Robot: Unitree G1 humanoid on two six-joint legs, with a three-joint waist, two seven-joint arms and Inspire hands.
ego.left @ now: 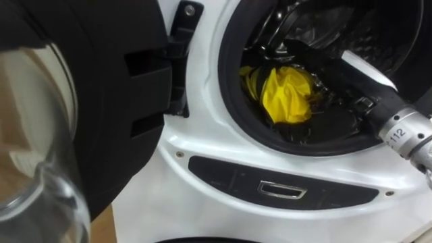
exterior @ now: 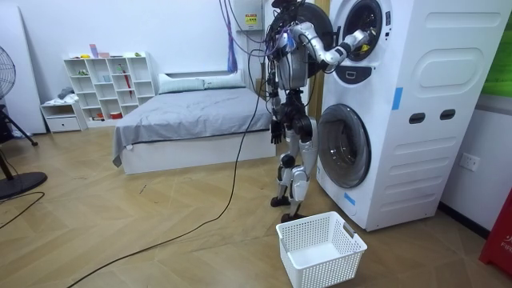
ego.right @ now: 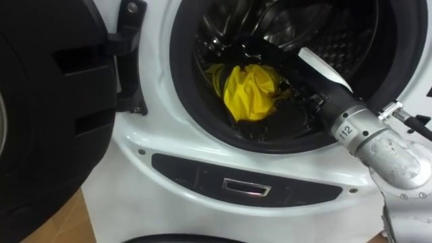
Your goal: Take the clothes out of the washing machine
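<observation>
Deep in the upper drum (ego.left: pixel 368 27) lies one yellow cloth (ego.left: pixel 287 94), crumpled into a soft, creased bundle with a slight sheen, resting low against the dark rubber ring (ego.left: pixel 229 101) at the round opening. The right hand (ego.left: pixel 297 55) reaches in just above and beside it. It is black against the dark ribbed metal, so whether its fingers grip the cloth cannot be told. The washing machine (ego.left: pixel 196 135) is a smooth white tower with two round doors. The upper door (ego.left: pixel 101 81), black with a domed glass bowl, is swung open. The robot stands at the machine, its left hand (exterior: pixel 276 130) hanging by its hip, fingers unreadable. One white latticed basket (exterior: pixel 320 248) sits on the wooden floor (exterior: pixel 120 232).
</observation>
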